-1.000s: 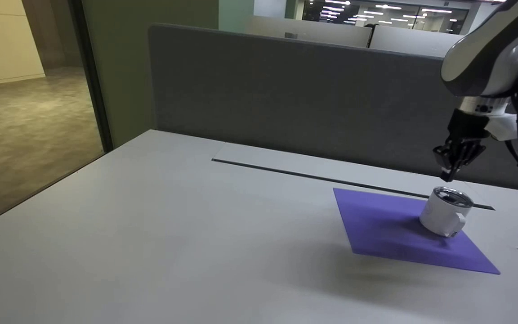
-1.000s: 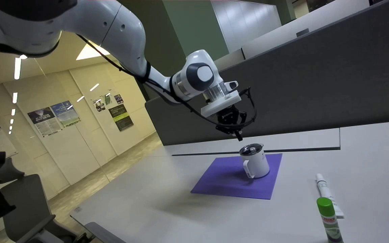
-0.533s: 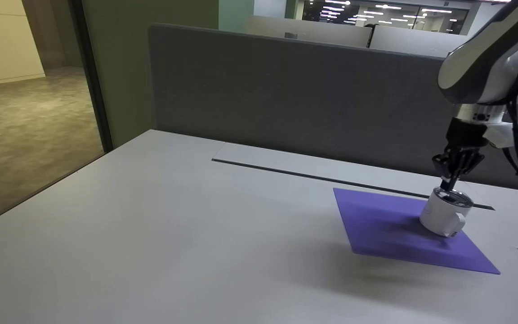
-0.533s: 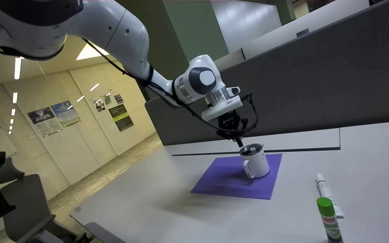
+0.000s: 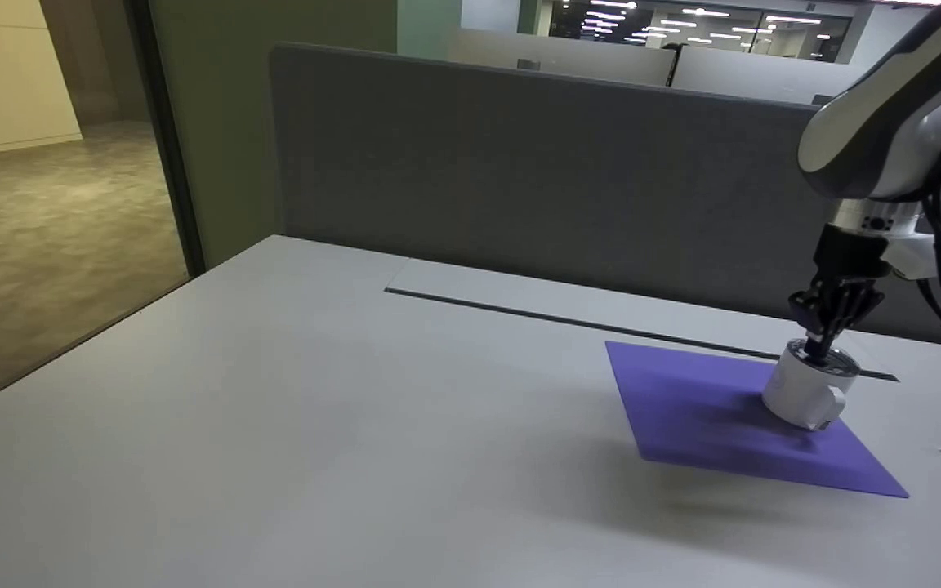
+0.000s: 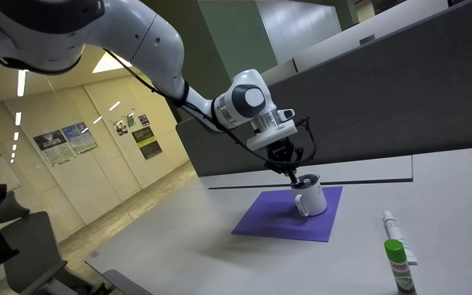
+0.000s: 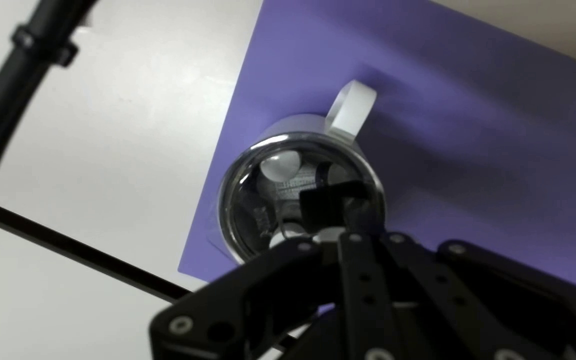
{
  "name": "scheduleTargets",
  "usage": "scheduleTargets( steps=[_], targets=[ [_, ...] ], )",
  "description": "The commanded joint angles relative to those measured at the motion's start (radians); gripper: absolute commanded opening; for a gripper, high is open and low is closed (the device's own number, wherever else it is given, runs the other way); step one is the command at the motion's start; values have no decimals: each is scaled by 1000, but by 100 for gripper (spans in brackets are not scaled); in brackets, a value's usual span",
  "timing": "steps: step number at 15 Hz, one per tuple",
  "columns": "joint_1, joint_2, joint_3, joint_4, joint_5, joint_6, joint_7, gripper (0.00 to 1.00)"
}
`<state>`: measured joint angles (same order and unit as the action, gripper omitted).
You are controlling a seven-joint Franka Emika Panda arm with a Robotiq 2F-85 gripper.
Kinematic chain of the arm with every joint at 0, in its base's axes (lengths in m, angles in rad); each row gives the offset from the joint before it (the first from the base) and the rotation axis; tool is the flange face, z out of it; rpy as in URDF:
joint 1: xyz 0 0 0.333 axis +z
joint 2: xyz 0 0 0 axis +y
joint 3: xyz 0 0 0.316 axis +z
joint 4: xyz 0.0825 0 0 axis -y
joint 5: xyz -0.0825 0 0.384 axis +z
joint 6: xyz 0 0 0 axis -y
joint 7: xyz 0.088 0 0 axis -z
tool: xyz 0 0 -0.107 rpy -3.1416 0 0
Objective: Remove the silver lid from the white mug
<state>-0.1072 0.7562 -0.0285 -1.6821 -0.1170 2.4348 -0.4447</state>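
The white mug stands upright on a purple square mat, in both exterior views (image 5: 799, 400) (image 6: 315, 201) and in the wrist view (image 7: 298, 123). The silver lid sits on the mug's rim; it is shiny, with a dark see-through middle, and also shows in the wrist view (image 7: 253, 200). My gripper (image 5: 817, 354) points down with its fingers together. In an exterior view the fingertips (image 6: 294, 179) are at the lid's top, near the far side of the rim. Whether they touch the lid cannot be told. In the wrist view the gripper (image 7: 355, 215) hides part of the lid.
The purple mat (image 5: 695, 408) lies on the white table (image 5: 315, 408). A white tube (image 6: 395, 235) and a green-capped bottle (image 6: 400, 266) are beside the mat. A grey partition (image 5: 519, 180) stands behind the table. A black cable (image 7: 13, 100) hangs along the wrist.
My gripper has come down from above the mug to the lid, fingers staying together. The mug, the lid and the mat have not moved.
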Motion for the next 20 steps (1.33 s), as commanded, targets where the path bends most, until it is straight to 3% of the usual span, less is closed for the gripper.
scheduleTargets(
  steps=[1,20],
  targets=[
    [-14,17,8,35,-15,-26,24,0],
    [-34,45,9,46,-18,-1,14,0]
  ],
)
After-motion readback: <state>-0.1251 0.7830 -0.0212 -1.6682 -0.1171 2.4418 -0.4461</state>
